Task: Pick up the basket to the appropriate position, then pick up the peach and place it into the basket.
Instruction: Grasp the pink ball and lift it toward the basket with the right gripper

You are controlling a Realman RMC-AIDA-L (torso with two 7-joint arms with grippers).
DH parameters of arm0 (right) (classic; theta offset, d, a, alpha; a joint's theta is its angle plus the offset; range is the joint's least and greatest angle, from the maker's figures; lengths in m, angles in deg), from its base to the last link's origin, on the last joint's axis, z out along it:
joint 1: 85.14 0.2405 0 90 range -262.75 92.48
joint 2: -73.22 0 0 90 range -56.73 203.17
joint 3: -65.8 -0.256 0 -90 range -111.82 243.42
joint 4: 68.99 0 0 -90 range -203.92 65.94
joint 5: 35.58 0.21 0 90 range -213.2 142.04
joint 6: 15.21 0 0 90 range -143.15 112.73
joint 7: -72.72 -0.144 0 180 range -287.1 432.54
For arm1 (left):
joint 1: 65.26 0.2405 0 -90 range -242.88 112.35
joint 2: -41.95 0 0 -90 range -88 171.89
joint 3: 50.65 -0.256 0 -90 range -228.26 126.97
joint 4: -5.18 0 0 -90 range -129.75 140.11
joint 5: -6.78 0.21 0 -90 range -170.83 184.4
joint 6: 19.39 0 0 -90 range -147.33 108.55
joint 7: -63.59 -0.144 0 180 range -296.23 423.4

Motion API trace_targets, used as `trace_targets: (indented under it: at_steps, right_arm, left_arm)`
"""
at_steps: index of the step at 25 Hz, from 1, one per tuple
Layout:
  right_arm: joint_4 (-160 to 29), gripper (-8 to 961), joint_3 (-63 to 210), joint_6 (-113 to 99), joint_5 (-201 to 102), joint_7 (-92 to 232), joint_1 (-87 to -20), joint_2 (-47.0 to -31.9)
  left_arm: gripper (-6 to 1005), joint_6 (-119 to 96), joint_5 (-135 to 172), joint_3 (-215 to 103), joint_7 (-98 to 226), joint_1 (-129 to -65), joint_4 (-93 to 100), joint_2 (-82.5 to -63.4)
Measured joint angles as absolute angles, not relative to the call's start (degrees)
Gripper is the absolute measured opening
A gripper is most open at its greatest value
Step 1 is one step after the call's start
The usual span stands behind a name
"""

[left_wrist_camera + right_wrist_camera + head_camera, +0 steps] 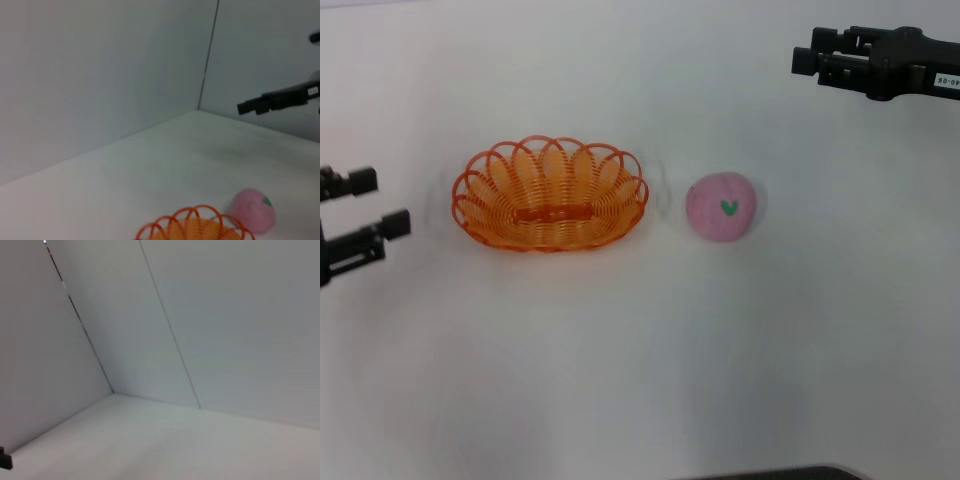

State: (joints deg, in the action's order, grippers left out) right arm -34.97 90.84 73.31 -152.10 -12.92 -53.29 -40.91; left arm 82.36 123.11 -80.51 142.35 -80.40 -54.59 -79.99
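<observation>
Orange wire basket (550, 193) resting upright on the white surface (620, 360), left of centre in the head view, holding nothing. Pink peach (722, 207) just beside the basket on its right, apart from it, green mark facing up. Left claw (368, 208) at the left edge, near the basket's left end but not touching, its two fingers spread apart with nothing between them. Right claw (807, 60) far back on the right, well apart from the peach, raised above the surface; whether open or closed cannot be told.

From the left wrist view: basket rim (195, 225), peach (253, 210) beside it, right claw (247, 106) farther off before the wall. Right wrist view: only bare surface and walls.
</observation>
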Motion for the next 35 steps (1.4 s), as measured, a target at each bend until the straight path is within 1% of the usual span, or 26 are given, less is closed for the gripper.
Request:
trace_targets:
  at_steps: [5,7,15,19,23,28,32,35]
  right_arm:
    - [-34.5,570,96.3,72.9,-152.3,-17.7,-52.5,-39.41]
    - [-33.5,570,98.3,72.8,-152.3,-19.3,-52.2,-39.11]
    - [-22.2,568,108.4,74.2,-152.3,-28.2,-51.9,-38.83]
    - [-16.2,567,111.2,77.1,-154.1,-32.9,-49.9,-38.87]
    - [-13.0,566,111.5,81.9,-160.7,-36.8,-44.8,-39.82]
    - [-11.9,565,113.5,83.1,-171.4,-40.4,-38.5,-41.94]
    - [-12.1,564,117.2,81.4,-176.9,-41.9,-35.7,-43.44]
    - [-12.2,563,120.7,79.4,-179.4,-42.7,-35.1,-44.56]
  left_arm:
    - [625,81.9,125.3,-80.8,141.5,-80.5,-53.5,-80.27]
    - [626,81.9,125.3,-80.8,141.5,-80.5,-53.4,-80.28]
    - [626,82.0,125.7,-80.9,141.5,-80.8,-52.6,-80.3]
    - [626,82.1,126.2,-80.9,141.5,-80.9,-52.5,-80.41]
    - [625,82.2,126.4,-81.5,141.6,-80.9,-52.2,-80.47]
    - [625,82.1,126.4,-81.7,141.6,-80.9,-51.9,-80.55]
    - [625,82.0,126.4,-81.7,141.5,-80.9,-51.8,-80.54]
    - [626,82.0,126.4,-81.7,141.4,-80.9,-51.3,-80.52]
